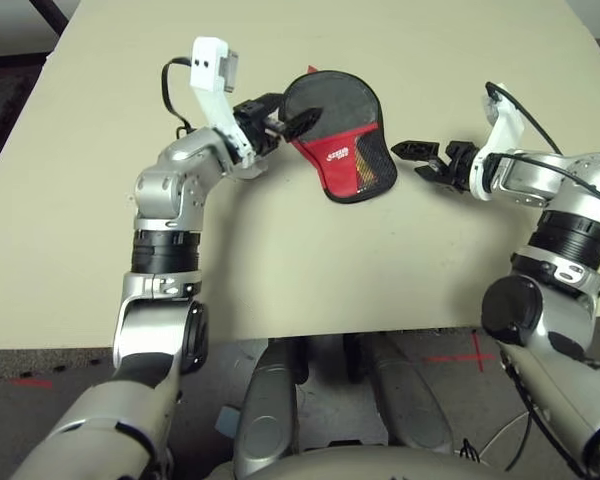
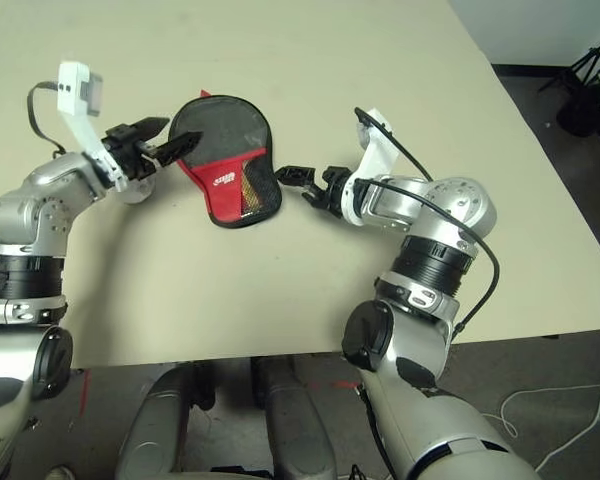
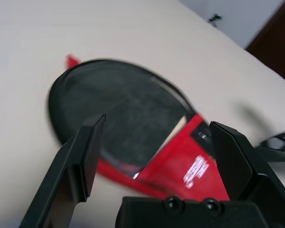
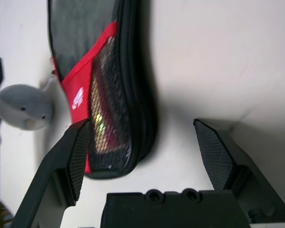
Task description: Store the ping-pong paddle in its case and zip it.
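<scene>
"Item one, the case?"

"Case (image 1: 332,92), black fabric, red panel (image 1: 337,170) with white logo, mesh pocket (image 1: 378,160); lies flat on the table (image 1: 280,270), between the robot's two grippers, round end away from the robot."

"Item two, the ping-pong paddle?"

"Judged to be inside the case. Evidence: a banded shape (image 4: 104,118), yellowish brown and dark red, behind the mesh, likely the handle. The round face cannot be told for certain from the case's dark cover."

"Left gripper?"

"Left gripper (image 1: 291,111), fingers spread wide, poised at the case's left edge near the round end; nothing gripped. Whether a fingertip touches the fabric cannot be told."

"Right gripper?"

"Right gripper (image 1: 407,162), likewise wide open and empty, just beside the mesh side of the case."

"Fastening?"

"One zipper (image 4: 133,66), running along the mesh-side rim. Whether it is closed all the way round cannot be told. One red tab (image 1: 312,69) sticks out at the far end, purpose unconfirmed."

"Progress, then?"

"Storing: apparently done. Zipping: closure unconfirmed. If a gap remains, the left gripper would need to steady the case while the right takes the slider; a loose hold could let the pouch skid."
</scene>
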Robot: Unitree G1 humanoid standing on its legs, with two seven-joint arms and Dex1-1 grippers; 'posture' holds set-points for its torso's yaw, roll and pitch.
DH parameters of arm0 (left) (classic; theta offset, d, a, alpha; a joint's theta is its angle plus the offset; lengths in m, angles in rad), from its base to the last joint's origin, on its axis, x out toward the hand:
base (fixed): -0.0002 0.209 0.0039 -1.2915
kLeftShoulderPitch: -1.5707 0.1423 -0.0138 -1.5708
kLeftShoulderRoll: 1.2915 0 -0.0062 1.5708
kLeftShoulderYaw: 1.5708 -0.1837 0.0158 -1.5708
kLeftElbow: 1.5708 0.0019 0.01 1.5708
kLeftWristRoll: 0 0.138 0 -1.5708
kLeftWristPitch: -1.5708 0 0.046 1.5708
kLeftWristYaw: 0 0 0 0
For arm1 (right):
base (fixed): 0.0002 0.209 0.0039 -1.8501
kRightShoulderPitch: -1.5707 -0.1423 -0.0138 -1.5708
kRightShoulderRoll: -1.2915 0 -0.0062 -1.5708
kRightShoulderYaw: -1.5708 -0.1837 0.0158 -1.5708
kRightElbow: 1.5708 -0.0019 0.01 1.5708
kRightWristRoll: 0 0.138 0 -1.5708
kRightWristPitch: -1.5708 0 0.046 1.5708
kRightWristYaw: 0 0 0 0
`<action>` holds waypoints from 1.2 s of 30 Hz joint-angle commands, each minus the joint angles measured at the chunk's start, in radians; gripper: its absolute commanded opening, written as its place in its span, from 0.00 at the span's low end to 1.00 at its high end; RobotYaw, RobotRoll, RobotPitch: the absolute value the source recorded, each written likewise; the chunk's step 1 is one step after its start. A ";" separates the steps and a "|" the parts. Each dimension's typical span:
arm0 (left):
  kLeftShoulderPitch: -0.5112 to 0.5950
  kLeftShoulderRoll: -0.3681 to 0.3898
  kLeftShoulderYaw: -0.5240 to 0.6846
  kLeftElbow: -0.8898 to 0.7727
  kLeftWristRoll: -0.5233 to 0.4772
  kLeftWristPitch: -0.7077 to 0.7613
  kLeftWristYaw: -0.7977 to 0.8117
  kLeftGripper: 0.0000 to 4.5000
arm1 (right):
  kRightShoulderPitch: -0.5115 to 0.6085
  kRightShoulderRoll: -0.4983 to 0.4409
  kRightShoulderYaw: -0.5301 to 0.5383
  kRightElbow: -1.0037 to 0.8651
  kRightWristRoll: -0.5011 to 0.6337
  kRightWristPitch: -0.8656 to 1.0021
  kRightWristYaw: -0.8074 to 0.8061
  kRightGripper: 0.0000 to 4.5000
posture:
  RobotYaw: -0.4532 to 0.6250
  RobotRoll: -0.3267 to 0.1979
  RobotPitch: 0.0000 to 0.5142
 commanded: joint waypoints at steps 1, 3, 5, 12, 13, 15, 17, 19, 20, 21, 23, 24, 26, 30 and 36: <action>0.016 0.008 0.014 -0.027 -0.015 0.016 0.019 1.00 | 0.035 0.015 -0.015 0.036 0.043 0.024 -0.007 0.99 | 0.38 0.62 0.53; 0.012 0.014 0.013 -0.030 -0.018 0.021 0.020 1.00 | 0.043 0.021 -0.016 0.048 0.076 0.024 -0.003 0.99 | 0.38 0.62 0.53; 0.007 0.018 0.013 -0.031 -0.018 0.023 0.024 1.00 | 0.055 0.024 -0.003 0.052 0.092 0.024 0.007 0.99 | 0.39 0.62 0.55; 0.008 0.016 0.007 -0.044 -0.028 0.033 0.039 1.00 | 0.050 0.037 0.018 0.056 0.063 0.024 0.014 0.99 | 0.39 0.62 0.60; 0.008 0.016 0.005 -0.044 -0.030 0.033 0.041 1.00 | 0.048 0.038 0.021 0.057 0.059 0.024 0.018 0.99 | 0.39 0.62 0.60; 0.005 0.014 0.002 -0.043 -0.032 0.035 0.044 1.00 | 0.043 0.039 0.030 0.062 0.051 0.018 0.024 0.99 | 0.39 0.62 0.62; 0.001 0.014 0.001 -0.044 -0.034 0.038 0.047 1.00 | 0.036 0.043 0.031 0.068 0.045 0.006 0.026 0.99 | 0.39 0.62 0.62; -0.003 0.014 -0.001 -0.042 -0.035 0.039 0.048 1.00 | 0.024 0.048 0.030 0.081 0.039 -0.019 0.024 0.99 | 0.39 0.62 0.63; -0.005 0.013 -0.001 -0.040 -0.035 0.039 0.048 1.00 | 0.019 0.050 0.028 0.089 0.036 -0.029 0.023 0.99 | 0.39 0.62 0.63; -0.007 0.013 -0.002 -0.039 -0.035 0.040 0.048 1.00 | 0.013 0.051 0.025 0.097 0.033 -0.041 0.021 0.99 | 0.39 0.62 0.63; -0.007 0.015 -0.002 -0.041 -0.037 0.042 0.047 1.00 | 0.004 0.056 0.019 0.112 0.028 -0.066 0.016 0.99 | 0.39 0.62 0.64; -0.007 0.016 -0.002 -0.041 -0.037 0.042 0.047 1.00 | 0.001 0.058 0.017 0.119 0.024 -0.080 0.014 0.99 | 0.39 0.62 0.64; -0.003 0.022 -0.001 -0.038 -0.035 0.042 0.044 1.00 | -0.007 0.071 0.007 0.138 0.019 -0.121 0.001 0.99 | 0.40 0.62 0.64; 0.009 0.032 0.001 -0.040 -0.033 0.043 0.042 1.00 | -0.011 0.092 0.000 0.155 0.024 -0.161 -0.016 0.99 | 0.40 0.62 0.64; 0.033 0.057 0.006 -0.029 -0.025 0.031 0.040 1.00 | -0.014 0.145 -0.009 0.154 0.048 -0.186 -0.043 0.99 | 0.40 0.62 0.63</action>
